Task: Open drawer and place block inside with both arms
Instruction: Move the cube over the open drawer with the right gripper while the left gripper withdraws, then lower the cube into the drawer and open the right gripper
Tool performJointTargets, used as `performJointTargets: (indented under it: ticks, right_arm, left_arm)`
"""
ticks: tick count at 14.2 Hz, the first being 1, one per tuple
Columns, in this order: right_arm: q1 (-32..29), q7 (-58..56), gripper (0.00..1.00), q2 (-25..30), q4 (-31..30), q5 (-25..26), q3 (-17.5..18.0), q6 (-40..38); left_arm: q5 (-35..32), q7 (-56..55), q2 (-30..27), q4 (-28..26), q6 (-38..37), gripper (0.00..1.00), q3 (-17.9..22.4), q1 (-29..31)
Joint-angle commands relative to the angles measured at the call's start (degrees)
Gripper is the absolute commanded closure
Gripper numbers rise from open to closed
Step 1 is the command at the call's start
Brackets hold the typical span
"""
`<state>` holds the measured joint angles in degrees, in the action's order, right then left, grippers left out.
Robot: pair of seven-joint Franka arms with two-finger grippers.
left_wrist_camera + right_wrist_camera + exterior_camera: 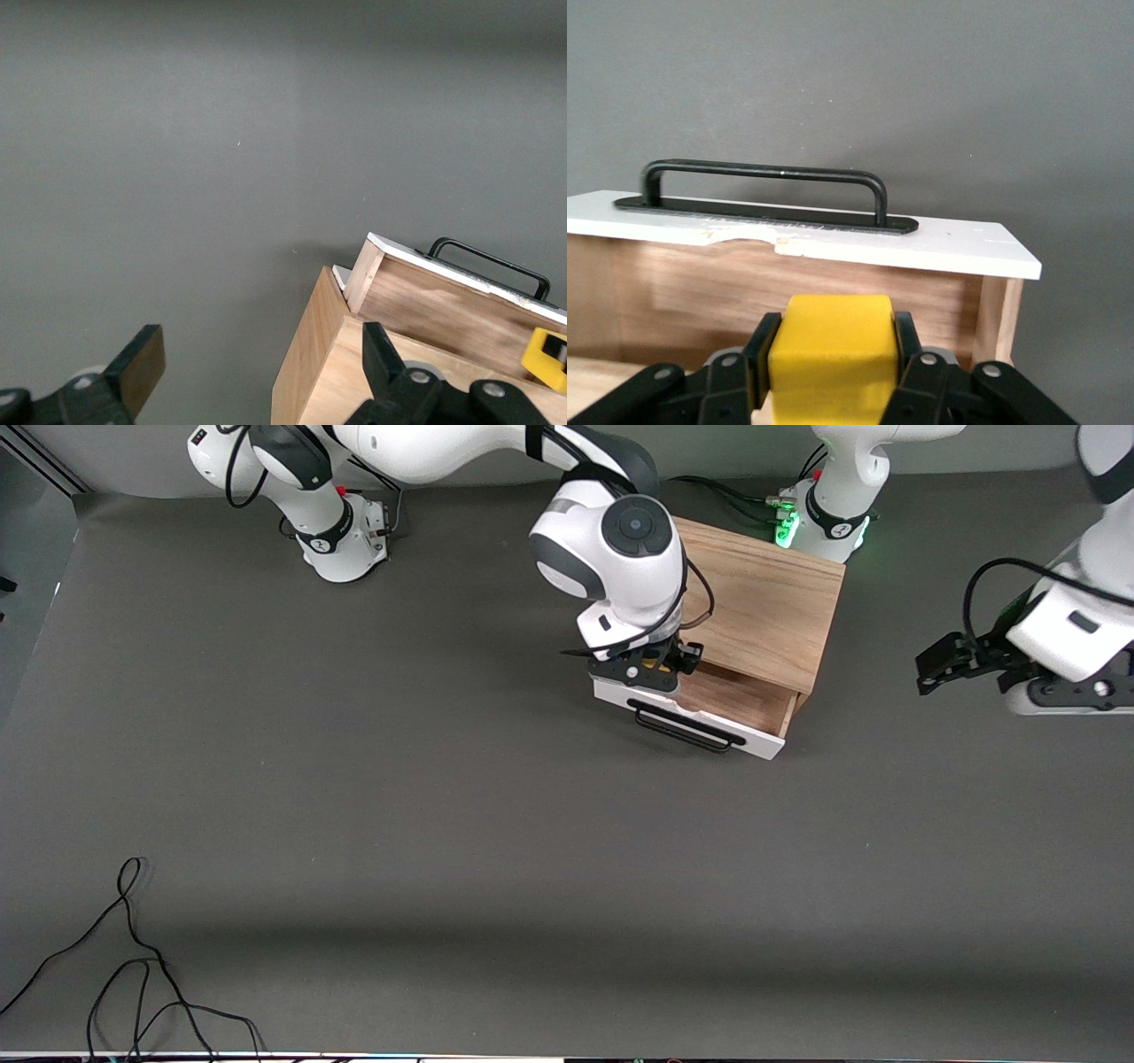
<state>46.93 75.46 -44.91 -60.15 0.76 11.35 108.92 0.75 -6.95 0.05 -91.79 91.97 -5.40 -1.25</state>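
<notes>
A loose black cable (133,957) lies coiled at the tabletop's corner nearest the front camera, toward the right arm's end, well apart from the work. Mid-table, the drawer (735,704) stands pulled out of its light oak box (766,607), its white front and black bar handle (687,726) facing the front camera and its brown wood floor exposed. The opening step looks done and the placing step is in hand: the right gripper (654,666) hangs over the open drawer at the end nearest the right arm, its fingers (757,354) clamped on the yellow block (830,354), which is held above the drawer floor just inside the white front. The next move, by the look of it, calls for a short descent until the block is close to the wood, then parting the fingers and lifting straight up clear of the front panel and the box's top edge. The right arm reaches from its base at the table's back edge, elbow high, wrist bent steeply down over the drawer. The left gripper (943,662) waits in the air toward the left arm's end of the table, beside the box, its fingers (133,367) spread apart and holding nothing, its wrist pointing straight down.
</notes>
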Motion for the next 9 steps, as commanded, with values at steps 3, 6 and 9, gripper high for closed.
performJointTargets:
  ticks: [3, 6, 9]
  right_arm:
    - [0.4, 2.2, 1.0, -1.9, 1.0, 0.9, -0.3, 0.0]
    - [0.4, 3.6, 1.0, -2.4, 1.0, 0.9, -0.3, 0.0]
    - [1.7, 3.9, 0.29, -2.9, 1.0, 1.6, -0.6, 0.4]
  left_arm:
    - [-0.1, 4.1, 2.1, 5.3, -2.8, 0.01, 0.1, 0.5]
    - [-1.8, 5.4, 1.6, 4.4, -2.7, 0.01, 1.1, 0.8]
    - [-2.8, 5.5, 0.0, 1.8, -2.2, 0.01, 0.9, 0.5]
